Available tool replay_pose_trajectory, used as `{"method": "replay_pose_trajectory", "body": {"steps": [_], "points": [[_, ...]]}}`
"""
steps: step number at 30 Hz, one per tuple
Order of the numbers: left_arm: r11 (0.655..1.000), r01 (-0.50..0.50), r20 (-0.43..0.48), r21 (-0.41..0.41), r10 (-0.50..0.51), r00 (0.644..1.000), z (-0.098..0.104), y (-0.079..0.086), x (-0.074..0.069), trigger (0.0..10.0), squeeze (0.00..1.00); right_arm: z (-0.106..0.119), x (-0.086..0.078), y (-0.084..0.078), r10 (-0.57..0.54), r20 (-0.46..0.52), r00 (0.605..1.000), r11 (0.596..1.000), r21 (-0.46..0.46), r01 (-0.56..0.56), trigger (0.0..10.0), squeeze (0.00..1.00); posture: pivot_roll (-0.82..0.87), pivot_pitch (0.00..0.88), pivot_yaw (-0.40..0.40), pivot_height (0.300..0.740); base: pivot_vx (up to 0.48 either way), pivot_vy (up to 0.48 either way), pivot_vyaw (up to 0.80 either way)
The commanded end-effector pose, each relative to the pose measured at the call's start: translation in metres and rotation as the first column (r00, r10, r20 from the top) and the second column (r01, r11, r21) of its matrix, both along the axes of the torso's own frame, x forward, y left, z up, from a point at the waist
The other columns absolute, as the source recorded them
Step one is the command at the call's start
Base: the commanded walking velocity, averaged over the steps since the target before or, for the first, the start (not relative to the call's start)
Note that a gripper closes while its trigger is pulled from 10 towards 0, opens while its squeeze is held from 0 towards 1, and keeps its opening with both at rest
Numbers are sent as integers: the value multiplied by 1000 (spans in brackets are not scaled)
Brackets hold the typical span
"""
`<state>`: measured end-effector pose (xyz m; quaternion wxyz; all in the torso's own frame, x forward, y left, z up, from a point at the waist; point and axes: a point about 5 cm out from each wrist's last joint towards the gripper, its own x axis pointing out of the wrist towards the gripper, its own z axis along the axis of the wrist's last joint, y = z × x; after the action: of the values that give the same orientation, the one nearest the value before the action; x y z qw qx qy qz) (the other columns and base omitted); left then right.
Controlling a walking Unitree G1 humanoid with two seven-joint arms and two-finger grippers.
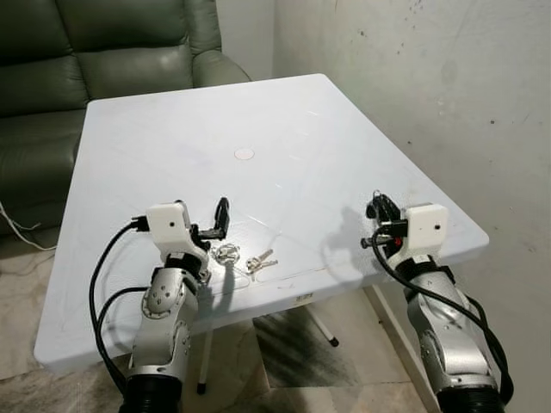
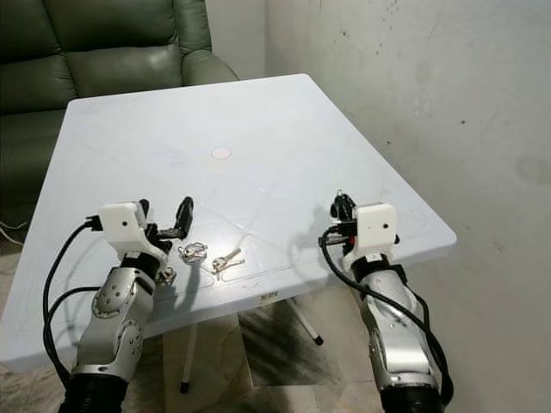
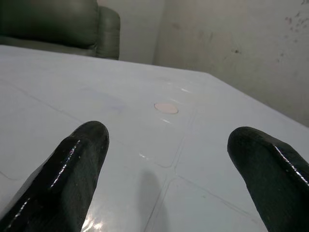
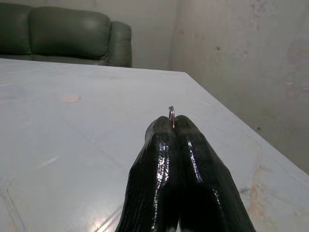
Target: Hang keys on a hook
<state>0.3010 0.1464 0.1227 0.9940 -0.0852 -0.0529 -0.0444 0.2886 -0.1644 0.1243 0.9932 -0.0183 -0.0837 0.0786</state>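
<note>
A bunch of small silver metal keys (image 1: 255, 261) with a ring lies on the white plastic square bench (image 1: 284, 129) near its front edge, at about 4 o'clock from the left gripper (image 1: 215, 225), whose fingers (image 3: 79, 159) are spread wide just above the surface. The right gripper (image 4: 173, 126) hovers near the bench's 4 o'clock corner, fingers pressed together, pinching a thin silver ring (image 4: 171, 114). A green leather sofa (image 1: 103, 52) stands beyond, at 11 o'clock.

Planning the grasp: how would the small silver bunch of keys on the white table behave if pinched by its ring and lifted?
The small silver keys would probably dangle and swing loosely from their ring. Lying flat on the smooth white table, they may slide if pushed.
</note>
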Motion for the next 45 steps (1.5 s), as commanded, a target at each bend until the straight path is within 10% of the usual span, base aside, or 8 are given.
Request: {"method": "replay_pose_trajectory", "body": {"steps": [1, 45], "points": [[1000, -12, -1, 9, 12, 1000, -1, 0, -4, 10000, 0, 3, -6, -5, -14, 21, 1000, 1000, 7, 14, 10000, 0, -56, 0, -24, 740, 0, 0, -763], [999, 16, -1, -31, -16, 1000, 4, -5, -12, 10000, 0, 11, -8, 7, -20, 39, 999, 999, 51, 18, 10000, 0, -56, 0, -15, 740, 0, -60, -757]]}}
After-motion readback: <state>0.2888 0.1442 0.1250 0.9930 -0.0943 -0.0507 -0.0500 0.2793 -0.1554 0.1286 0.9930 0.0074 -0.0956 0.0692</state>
